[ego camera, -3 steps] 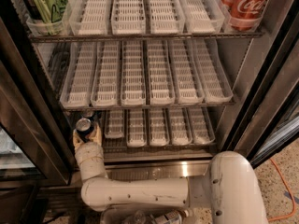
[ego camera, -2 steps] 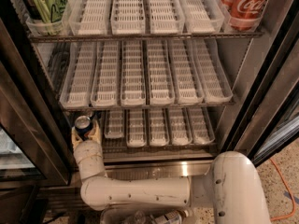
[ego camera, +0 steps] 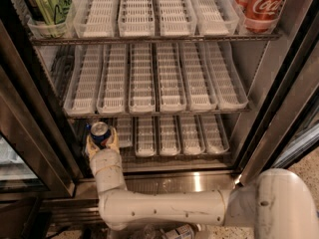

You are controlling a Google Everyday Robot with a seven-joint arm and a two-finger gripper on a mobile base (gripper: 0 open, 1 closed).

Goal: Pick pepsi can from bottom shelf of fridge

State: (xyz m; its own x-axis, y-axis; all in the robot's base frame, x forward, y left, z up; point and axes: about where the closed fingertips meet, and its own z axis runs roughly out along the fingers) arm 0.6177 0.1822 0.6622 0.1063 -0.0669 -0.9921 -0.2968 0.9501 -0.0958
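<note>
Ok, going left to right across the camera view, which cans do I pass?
Green drink can → small blue pepsi can, held by the cream two-finger gripper at the left end of the dark wire bottom shelf → red Coca-Cola cans.

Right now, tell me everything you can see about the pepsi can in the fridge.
The pepsi can is a small blue can with a silver top and rim, metal by its shine. It is roughly upright at the front left end of the bottom shelf, left of the white trays. The hand reaches in level from the front, its cream fingers against both sides of the can, apparently clamped on it. Its logo cannot be made out.
</note>
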